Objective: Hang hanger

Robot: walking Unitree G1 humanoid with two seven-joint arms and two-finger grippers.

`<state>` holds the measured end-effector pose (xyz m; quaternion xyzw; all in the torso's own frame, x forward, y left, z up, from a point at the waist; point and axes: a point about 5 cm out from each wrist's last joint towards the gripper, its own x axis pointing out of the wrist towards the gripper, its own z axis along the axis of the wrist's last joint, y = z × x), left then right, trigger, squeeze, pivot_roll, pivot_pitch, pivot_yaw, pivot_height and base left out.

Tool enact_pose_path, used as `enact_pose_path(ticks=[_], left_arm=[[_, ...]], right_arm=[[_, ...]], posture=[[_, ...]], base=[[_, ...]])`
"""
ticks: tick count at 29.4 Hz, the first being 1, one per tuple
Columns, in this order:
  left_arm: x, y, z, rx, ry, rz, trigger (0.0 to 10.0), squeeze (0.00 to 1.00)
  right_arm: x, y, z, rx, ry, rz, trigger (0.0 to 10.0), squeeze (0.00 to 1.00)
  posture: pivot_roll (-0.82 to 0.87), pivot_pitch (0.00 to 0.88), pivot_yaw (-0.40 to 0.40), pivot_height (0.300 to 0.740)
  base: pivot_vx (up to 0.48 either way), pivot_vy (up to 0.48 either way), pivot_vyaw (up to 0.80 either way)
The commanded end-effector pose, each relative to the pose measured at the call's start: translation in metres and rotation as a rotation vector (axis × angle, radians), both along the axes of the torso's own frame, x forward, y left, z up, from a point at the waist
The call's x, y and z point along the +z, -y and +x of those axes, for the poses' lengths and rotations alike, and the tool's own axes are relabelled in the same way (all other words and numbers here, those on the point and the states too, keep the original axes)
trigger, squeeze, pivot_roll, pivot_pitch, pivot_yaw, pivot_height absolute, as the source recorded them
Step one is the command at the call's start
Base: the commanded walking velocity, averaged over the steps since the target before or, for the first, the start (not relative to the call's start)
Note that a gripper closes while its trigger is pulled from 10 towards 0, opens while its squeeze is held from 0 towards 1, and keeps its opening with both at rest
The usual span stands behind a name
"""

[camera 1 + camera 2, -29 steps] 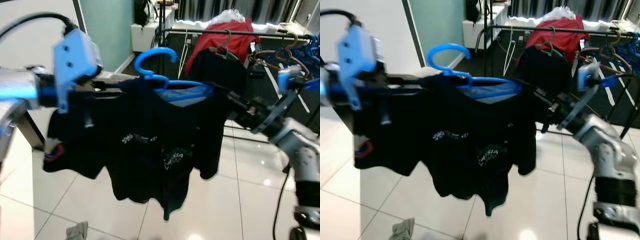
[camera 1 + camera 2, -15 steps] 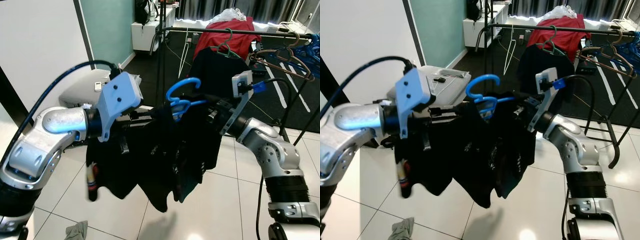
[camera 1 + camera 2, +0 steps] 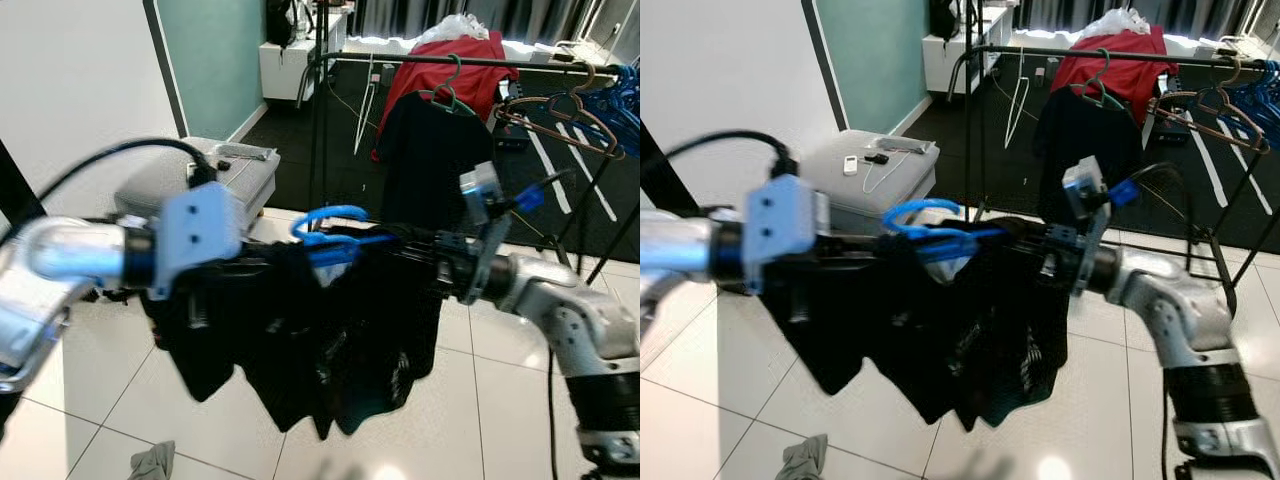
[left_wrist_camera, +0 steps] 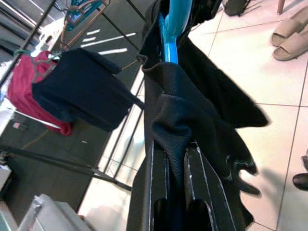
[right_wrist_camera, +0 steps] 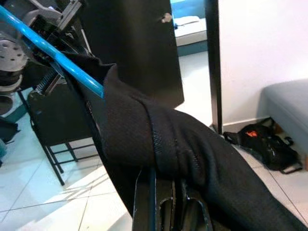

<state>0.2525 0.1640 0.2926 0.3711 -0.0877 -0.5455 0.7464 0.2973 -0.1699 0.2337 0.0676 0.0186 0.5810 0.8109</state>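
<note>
Hanger (image 3: pixel 335 232) — a blue plastic one, dressed in a black T-shirt (image 3: pixel 330 350) — hangs in mid-air between the two arms, its hook at 12 o'clock above the collar, well short of the clothes rail (image 3: pixel 450 63) beyond it.

At 9 o'clock the left end effector (image 4: pixel 177 168) has its two black fingers pressed together on a bunched fold of the shirt's shoulder, with the blue hanger bar running on past the fingertips. The head views are blurred here, yet the silver left arm with its blue wrist housing (image 3: pixel 195 240) can be made out reaching in level with the hanger.

The shirt droops in dark folds below the bar, its hem toward 6 o'clock over the glossy white floor tiles (image 3: pixel 90 420). A small grey rag (image 3: pixel 153 462) lies on the tiles at 7 o'clock.

At 3 o'clock the right end effector (image 5: pixel 166 190) is likewise closed on shirt cloth at the other shoulder — the blue bar enters the fold just beside its fingers.

Behind, at 12 to 1 o'clock, the rail carries a black top on a green hanger (image 3: pixel 430 150) in front of a red garment (image 3: pixel 465 70), and empty brown hangers (image 3: pixel 560 110) further toward 2 o'clock.
</note>
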Motion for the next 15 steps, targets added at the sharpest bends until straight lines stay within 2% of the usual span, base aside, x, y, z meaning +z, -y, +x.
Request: enact_pose_path(ticks=[1,6,11,14,15], left_arm=[[-0.003,-0.011,-0.003,-0.021,-0.056,0.074,10.0,0.00],[0.002,-0.014,-0.007,-0.072,-0.063,0.122,10.0,0.00],[-0.004,-0.021,-0.009,-0.091,-0.086,0.199,10.0,0.00],[-0.005,-0.024,-0.010,-0.095,-0.091,0.217,10.0,0.00],[-0.009,-0.025,-0.010,-0.098,-0.098,0.248,10.0,0.00]], right_arm=[[0.013,0.006,-0.006,0.026,0.042,0.023,0.0,0.00],[0.013,0.006,-0.009,0.044,0.038,0.011,0.0,0.00],[0.015,0.009,-0.010,0.047,0.040,0.005,0.0,0.00],[0.017,0.012,-0.010,0.046,0.041,0.002,0.0,0.00],[0.019,0.013,-0.010,0.046,0.044,0.000,0.0,0.00]], posture=[[-0.01,0.000,-0.013,0.740],[-0.01,0.000,-0.013,0.740],[-0.01,0.000,-0.012,0.740],[-0.01,0.000,-0.012,0.740],[-0.01,0.000,-0.015,0.740]], base=[[0.000,0.000,0.00],[0.000,0.000,0.00],[0.000,0.000,0.00],[0.000,0.000,0.00],[0.000,0.000,0.00]])
